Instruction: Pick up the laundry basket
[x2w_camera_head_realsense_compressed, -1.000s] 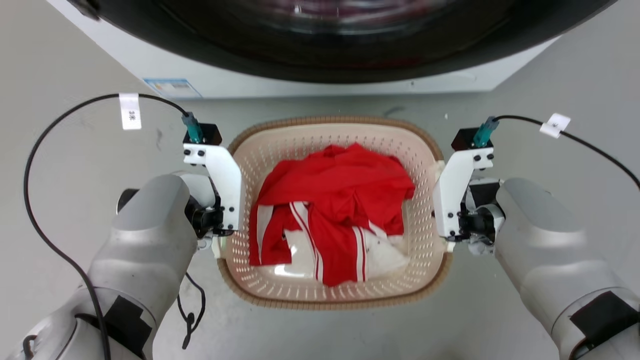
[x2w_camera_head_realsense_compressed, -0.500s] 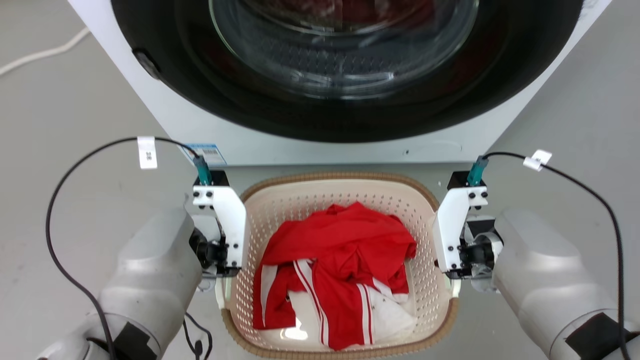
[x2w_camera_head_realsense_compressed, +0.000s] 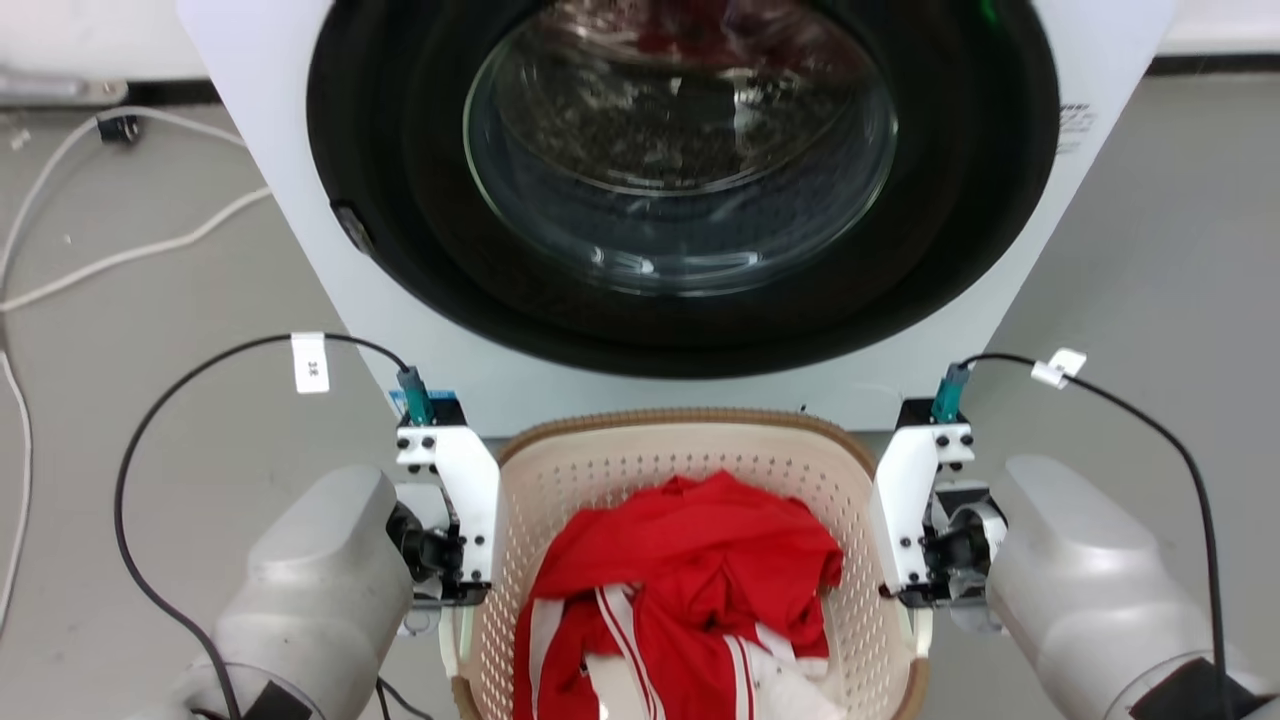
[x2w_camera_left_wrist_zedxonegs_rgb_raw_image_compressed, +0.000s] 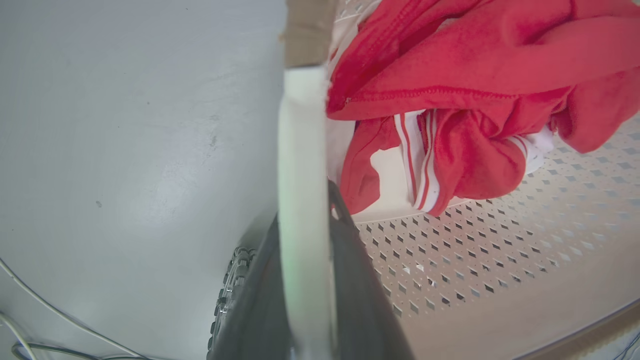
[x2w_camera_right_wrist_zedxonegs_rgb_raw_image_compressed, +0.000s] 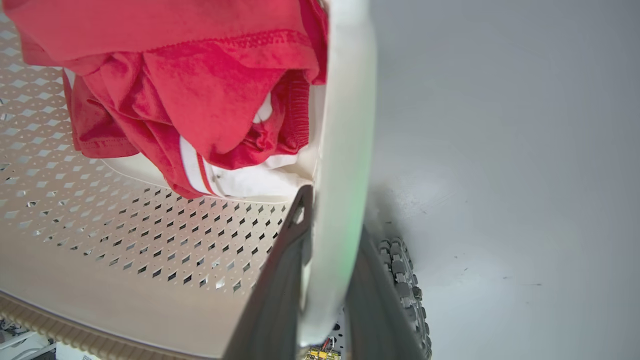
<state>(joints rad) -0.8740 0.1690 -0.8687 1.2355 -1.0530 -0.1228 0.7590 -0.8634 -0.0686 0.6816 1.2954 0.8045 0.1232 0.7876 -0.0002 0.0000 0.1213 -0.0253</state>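
Far left: white cable (x2w_camera_head_realsense_compressed: 130, 250) loose on grey floor (x2w_camera_head_realsense_compressed: 1150, 300).

Left hand (x2w_camera_left_wrist_zedxonegs_rgb_raw_image_compressed: 305, 210): both dark fingers closed tight against the white side handle (x2w_camera_left_wrist_zedxonegs_rgb_raw_image_compressed: 300, 150), one on each face of it. No gap seen.

Centre: laundry basket (x2w_camera_head_realsense_compressed: 620, 470) sits between the two hands, just in front of the washing machine (x2w_camera_head_realsense_compressed: 1100, 150) and below its round glass door (x2w_camera_head_realsense_compressed: 680, 170). Cream perforated walls, brown woven-look rim. Red garment with white stripes (x2w_camera_head_realsense_compressed: 690, 540) bunched inside.

Right hand (x2w_camera_right_wrist_zedxonegs_rgb_raw_image_compressed: 335, 215): same hold, fingers pinched on the opposite white handle (x2w_camera_right_wrist_zedxonegs_rgb_raw_image_compressed: 345, 125), one inside the basket wall, one outside.

The basket base is clear of the floor.
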